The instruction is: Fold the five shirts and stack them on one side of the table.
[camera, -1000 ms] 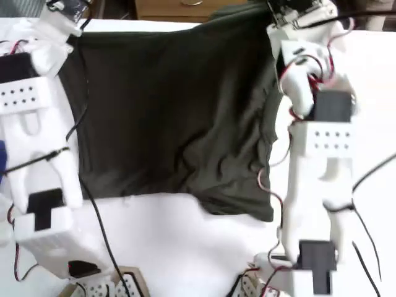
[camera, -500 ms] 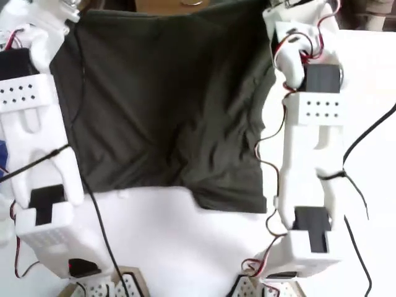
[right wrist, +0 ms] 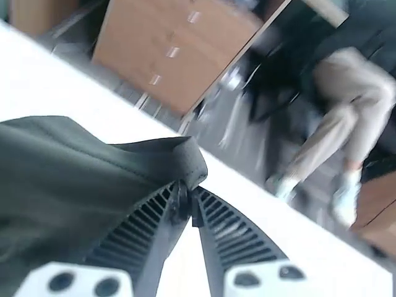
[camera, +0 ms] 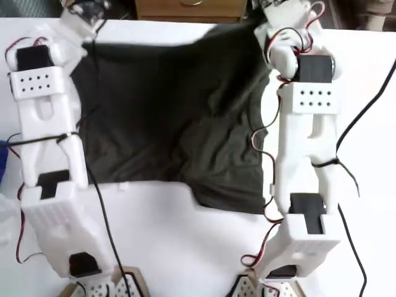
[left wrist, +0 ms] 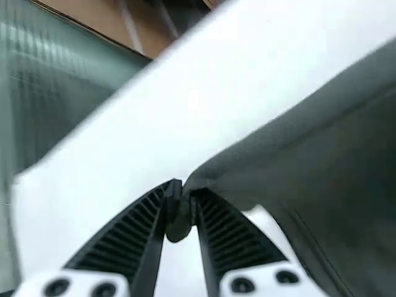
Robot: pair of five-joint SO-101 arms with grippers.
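Observation:
A dark green shirt [camera: 167,117] lies spread on the white table [camera: 185,247] between the two arms. My left gripper [left wrist: 180,207] is shut on a corner of the shirt [left wrist: 297,161] at the far left of the table. At the far right, my right gripper [right wrist: 185,201] is shut on another corner of the shirt [right wrist: 80,173]. In the high view the left gripper [camera: 83,15] and the right gripper [camera: 272,9] both sit near the table's far edge, with the cloth stretched between them. The near hem is rumpled at the right.
A wooden cabinet [camera: 192,7] stands beyond the far edge. Cables [camera: 102,216] trail across the table by both arms. A blue object [camera: 2,161] shows at the left edge. The table's near middle is bare white.
Both arms have kept their shirt corners near the far edge, with the cloth spread much as before. The near hem has stayed about where it was.

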